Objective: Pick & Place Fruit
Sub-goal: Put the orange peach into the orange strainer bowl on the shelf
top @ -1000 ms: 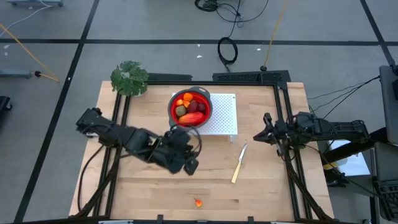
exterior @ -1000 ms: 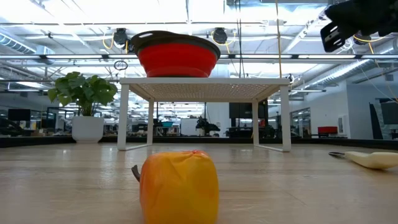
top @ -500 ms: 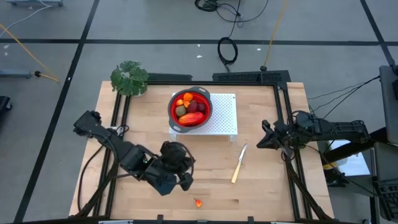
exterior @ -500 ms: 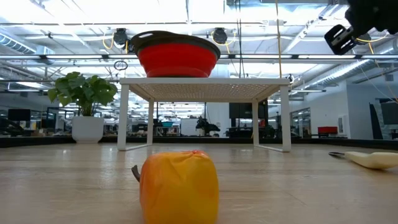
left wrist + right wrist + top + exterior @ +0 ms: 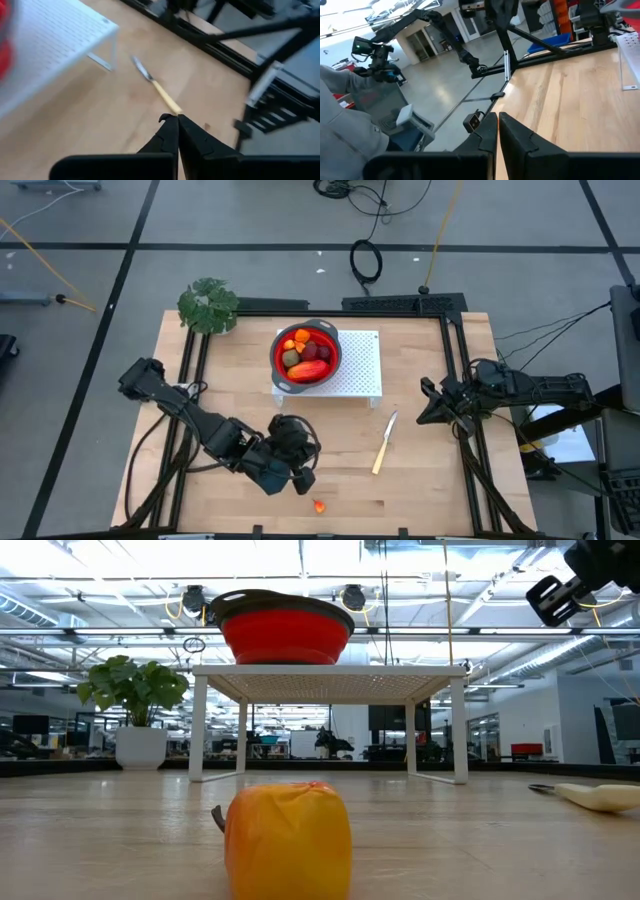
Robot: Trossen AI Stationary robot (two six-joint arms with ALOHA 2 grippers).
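One small orange-yellow fruit (image 5: 318,506) lies loose on the table near its near edge and looms large in the low view (image 5: 288,840). The other fruit sits in the red bowl (image 5: 331,345): an elongated red-orange piece (image 5: 308,368), an olive oval (image 5: 291,358), a dark red round (image 5: 322,352) and small orange pieces (image 5: 300,337). My left gripper (image 5: 303,477) hovers just left of and beyond the loose fruit, shut and empty (image 5: 176,120). My right gripper (image 5: 425,405) waits at the table's right side, shut (image 5: 497,117), and shows high up in the low view (image 5: 560,595).
The bowl (image 5: 285,630) stands on a white perforated rack (image 5: 362,370) at the table's far middle. A pale-handled knife (image 5: 383,445) lies right of centre, also seen in the left wrist view (image 5: 157,87). A potted plant (image 5: 208,305) stands at the far left corner.
My left gripper has swung from beside the rack's near edge toward the table's near edge, ending close to the loose orange fruit. My right gripper has drifted slightly toward the near edge. The fruit has not moved.
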